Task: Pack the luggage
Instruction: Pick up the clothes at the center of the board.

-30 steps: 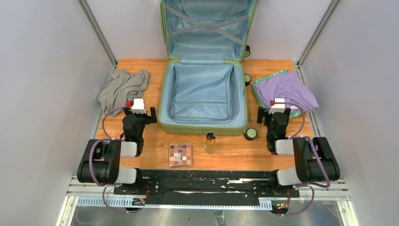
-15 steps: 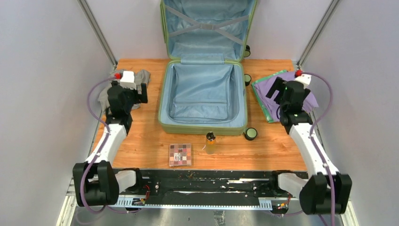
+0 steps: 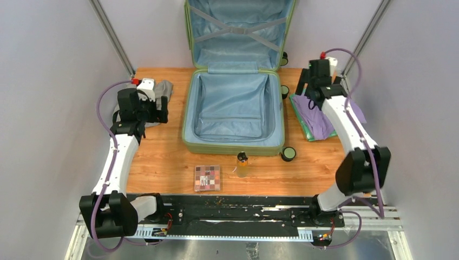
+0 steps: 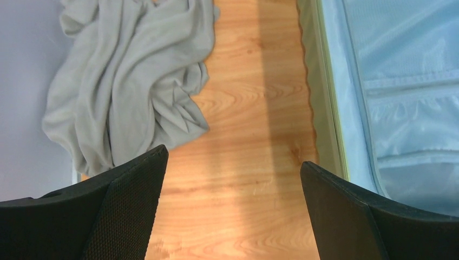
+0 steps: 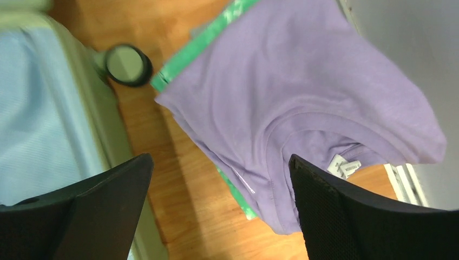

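Note:
The luggage (image 3: 233,147) lies open in the middle of the table, its lid upright against the back wall and its light-blue lining bare. Its green rim shows in the left wrist view (image 4: 325,92) and the right wrist view (image 5: 105,124). A crumpled grey cloth (image 4: 124,81) lies left of it. My left gripper (image 4: 233,157) is open and empty above the wood between the cloth and the luggage. A purple shirt (image 5: 303,97) lies on a green folded item (image 5: 216,27) to the right. My right gripper (image 5: 221,158) is open and empty above the shirt's left edge.
A small amber bottle (image 3: 242,164) and a checkered flat box (image 3: 207,177) lie in front of the luggage. Black-and-green wheels (image 3: 288,154) stick out on its right side. Grey walls and metal posts close in both sides.
Both arms have stretched out from their folded pose. The left gripper moved to the grey cloth, the right gripper to the far end of the purple shirt. Both stayed open.

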`<state>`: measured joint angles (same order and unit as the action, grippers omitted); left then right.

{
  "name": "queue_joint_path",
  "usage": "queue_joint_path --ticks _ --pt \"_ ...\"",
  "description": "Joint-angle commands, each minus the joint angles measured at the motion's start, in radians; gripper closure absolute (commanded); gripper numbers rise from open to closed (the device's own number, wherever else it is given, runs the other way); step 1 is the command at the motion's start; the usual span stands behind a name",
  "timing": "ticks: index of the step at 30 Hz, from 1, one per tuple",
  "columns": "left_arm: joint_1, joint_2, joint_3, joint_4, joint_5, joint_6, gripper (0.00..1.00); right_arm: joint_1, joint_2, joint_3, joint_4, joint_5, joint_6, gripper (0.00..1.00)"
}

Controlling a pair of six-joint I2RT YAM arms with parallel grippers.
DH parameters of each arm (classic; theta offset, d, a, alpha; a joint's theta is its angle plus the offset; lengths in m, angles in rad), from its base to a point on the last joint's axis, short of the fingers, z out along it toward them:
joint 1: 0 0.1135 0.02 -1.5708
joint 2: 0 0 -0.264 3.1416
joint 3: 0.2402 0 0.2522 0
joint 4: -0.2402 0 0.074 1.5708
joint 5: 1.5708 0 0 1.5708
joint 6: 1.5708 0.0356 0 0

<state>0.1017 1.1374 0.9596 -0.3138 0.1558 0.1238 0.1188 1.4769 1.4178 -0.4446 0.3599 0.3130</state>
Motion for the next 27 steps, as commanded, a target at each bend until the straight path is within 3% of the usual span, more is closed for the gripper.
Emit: queue_joint_path --ticks 1,14,27 --pt "0.001 -0.017 0.025 -0.118 0.023 0.017 0.0 0.078 0.157 0.117 -0.182 0.172 -0.056 0.0" --pt "0.001 -0.025 -0.01 -0.13 0.057 0.031 0.0 0.105 0.615 0.546 -0.273 0.311 -0.073 0.06" --pt "0.0 -0.031 -0.031 -0.12 0.063 0.038 0.0 0.104 0.859 0.797 -0.345 0.36 -0.068 0.12"
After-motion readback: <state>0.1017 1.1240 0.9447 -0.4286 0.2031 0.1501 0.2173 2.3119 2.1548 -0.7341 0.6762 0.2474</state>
